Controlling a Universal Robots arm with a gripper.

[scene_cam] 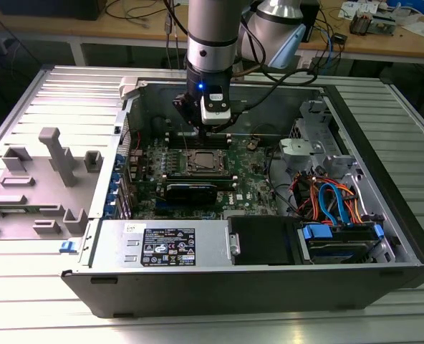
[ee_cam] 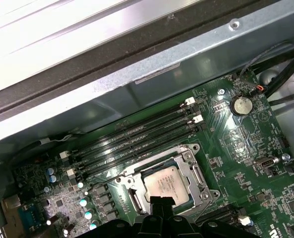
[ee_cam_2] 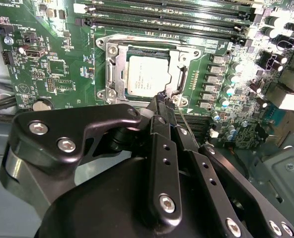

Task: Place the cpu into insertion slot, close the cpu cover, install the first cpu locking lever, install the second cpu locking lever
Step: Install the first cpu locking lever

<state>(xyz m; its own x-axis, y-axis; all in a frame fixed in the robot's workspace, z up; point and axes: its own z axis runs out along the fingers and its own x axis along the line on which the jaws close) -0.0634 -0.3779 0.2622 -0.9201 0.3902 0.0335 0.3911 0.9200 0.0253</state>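
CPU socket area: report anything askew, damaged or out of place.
Nothing stands out. The cpu lies flat and square in the insertion slot, the cpu cover frames it evenly, and the green board around it shows no damage. The gripper sits at the slot's edge.

There is one open dark grey metal computer case (scene_cam: 219, 294), and in it one green motherboard (ee_cam: 236, 148). The board carries one square insertion slot (ee_cam_2: 103, 42) with a silvery rim, one thin silvery metal-frame cpu cover (ee_cam_2: 116, 67), and one small, flat, square cpu (ee_cam_2: 144, 74) with a dull silver-grey top. The first wrist view shows four long black memory slots (ee_cam: 137, 131) and one round silver coin battery (ee_cam: 242, 105). There is one black gripper (ee_cam_2: 159, 101).
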